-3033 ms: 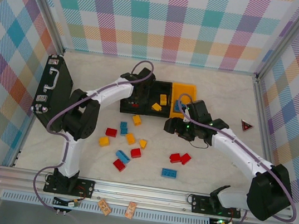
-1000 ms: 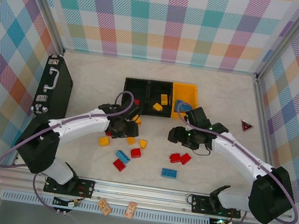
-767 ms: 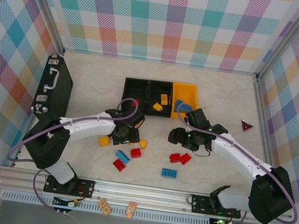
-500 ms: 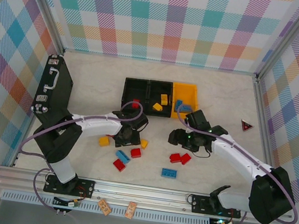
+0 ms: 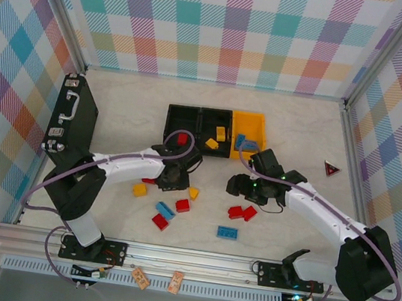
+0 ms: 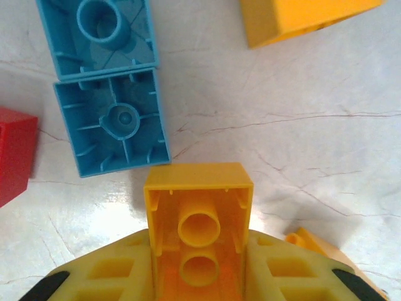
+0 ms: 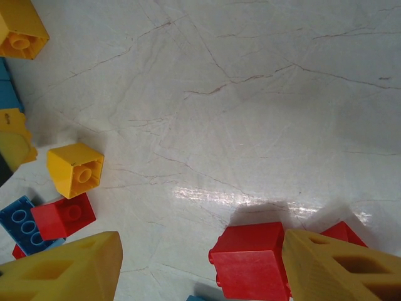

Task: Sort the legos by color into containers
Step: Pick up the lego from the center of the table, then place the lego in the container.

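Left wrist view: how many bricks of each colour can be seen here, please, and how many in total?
Blue bricks: 2
Yellow bricks: 3 (one held in the left hand, one at the top edge, a corner of one low right)
Red brick: 1
Total: 6

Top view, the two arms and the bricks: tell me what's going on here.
Two robot arms are sorting lego bricks by color into a row of three bins. The left claw is shut on a yellow brick among the loose pieces, next to two blue bricks. The right claw is open, low over the table beside a red brick, holding nothing. The bins hold a few bricks; several more lie loose.
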Tool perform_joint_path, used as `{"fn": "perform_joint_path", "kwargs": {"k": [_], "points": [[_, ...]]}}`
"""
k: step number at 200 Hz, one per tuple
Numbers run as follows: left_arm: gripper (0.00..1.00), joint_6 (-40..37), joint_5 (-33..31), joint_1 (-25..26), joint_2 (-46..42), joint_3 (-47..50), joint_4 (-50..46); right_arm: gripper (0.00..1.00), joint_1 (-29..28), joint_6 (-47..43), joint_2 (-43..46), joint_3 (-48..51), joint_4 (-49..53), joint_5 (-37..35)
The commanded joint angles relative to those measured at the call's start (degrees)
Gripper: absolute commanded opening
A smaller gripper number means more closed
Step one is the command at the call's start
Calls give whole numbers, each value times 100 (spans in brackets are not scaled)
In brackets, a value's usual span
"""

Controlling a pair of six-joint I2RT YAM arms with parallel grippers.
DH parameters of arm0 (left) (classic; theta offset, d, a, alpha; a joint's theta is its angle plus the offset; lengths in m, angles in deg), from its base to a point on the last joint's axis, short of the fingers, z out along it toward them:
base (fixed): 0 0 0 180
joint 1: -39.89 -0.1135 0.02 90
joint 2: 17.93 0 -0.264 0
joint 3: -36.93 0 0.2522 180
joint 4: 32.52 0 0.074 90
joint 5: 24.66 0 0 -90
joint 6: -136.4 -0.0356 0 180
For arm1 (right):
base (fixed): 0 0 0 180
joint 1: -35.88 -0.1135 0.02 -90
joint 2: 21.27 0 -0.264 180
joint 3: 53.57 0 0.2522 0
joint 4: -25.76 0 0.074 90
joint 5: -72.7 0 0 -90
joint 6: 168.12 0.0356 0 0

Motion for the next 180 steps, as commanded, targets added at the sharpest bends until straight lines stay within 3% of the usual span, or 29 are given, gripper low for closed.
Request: {"fn": "perform_joint_path", "kwargs": {"k": [1,45,93,180], "points": [[25,-255,-163,66,-247,-376,-286,69,-29,55,147,-59,-46,85],[25,-791,-248,62,143,-1400,-580,69,-28,56,172,-152,-41,92],[24,-1319,-274,-74,1169,-2975,-838,69,-28,168,232,-364,-70,-6],[24,-1648,-284,-450,2759,-5027,-1238,69,212,47,-129,-1127,-241,-306]]}}
